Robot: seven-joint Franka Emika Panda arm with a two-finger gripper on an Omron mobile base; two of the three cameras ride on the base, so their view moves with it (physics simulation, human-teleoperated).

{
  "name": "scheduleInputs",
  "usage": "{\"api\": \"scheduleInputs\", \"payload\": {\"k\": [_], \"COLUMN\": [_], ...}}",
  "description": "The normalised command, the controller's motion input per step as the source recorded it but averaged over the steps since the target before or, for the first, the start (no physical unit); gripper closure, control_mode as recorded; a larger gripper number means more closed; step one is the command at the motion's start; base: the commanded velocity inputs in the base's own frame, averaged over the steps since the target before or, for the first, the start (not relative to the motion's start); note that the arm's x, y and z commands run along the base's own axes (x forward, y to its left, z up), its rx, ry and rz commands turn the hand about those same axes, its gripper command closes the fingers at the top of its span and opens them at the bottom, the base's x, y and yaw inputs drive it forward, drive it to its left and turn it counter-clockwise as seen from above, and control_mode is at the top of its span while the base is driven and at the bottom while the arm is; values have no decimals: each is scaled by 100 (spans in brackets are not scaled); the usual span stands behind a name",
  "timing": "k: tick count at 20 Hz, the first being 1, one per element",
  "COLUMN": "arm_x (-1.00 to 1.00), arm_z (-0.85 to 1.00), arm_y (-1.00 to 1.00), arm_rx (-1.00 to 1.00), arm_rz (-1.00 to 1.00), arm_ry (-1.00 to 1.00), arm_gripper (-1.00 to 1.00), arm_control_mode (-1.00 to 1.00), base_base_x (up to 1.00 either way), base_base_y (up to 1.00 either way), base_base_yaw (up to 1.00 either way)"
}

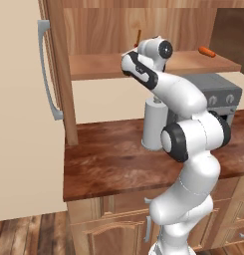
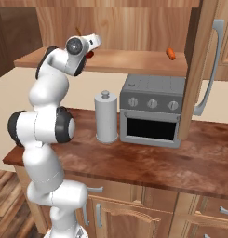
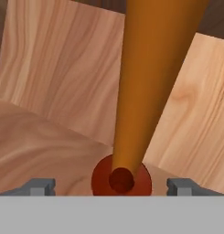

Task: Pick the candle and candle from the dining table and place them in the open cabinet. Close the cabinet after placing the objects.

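- Candle [image 3: 145, 91], the orange taper on its dark red holder [image 3: 121, 179], stands on the cabinet shelf [image 1: 98, 64] directly between the fingertips [image 3: 40, 186] of the claw [image 3: 111, 187].
- Claw jaws stand wide apart, clear of the holder on both sides; nothing is held.
- Step in hand looks like the release of this candle.
- Next: draw the claw straight back without tipping the taper.
- Another orange thing [image 1: 207, 52] lies on the shelf, well off to the claw's side.

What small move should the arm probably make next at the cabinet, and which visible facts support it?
Probably draw the gripper straight back out. Its fingers stand wide apart, clear of the orange candle, which stands upright in its dark red holder on the cabinet floor, apparently released.
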Motion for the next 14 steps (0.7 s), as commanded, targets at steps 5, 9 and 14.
{"api": "scheduleInputs", "payload": {"k": [5, 9, 14], "arm_x": [29, 66, 35], "arm_z": [-3, 0, 0], "arm_y": [0, 0, -6], "arm_rx": [0, 0, 0], "arm_rz": [0, 0, 0], "arm_ry": [3, 3, 0], "arm_gripper": [-100, -100, -100], "arm_control_mode": [-100, -100, -100], "base_base_x": [0, 0, 0], "base_base_y": [0, 0, 0], "base_base_yaw": [0, 0, 0]}}
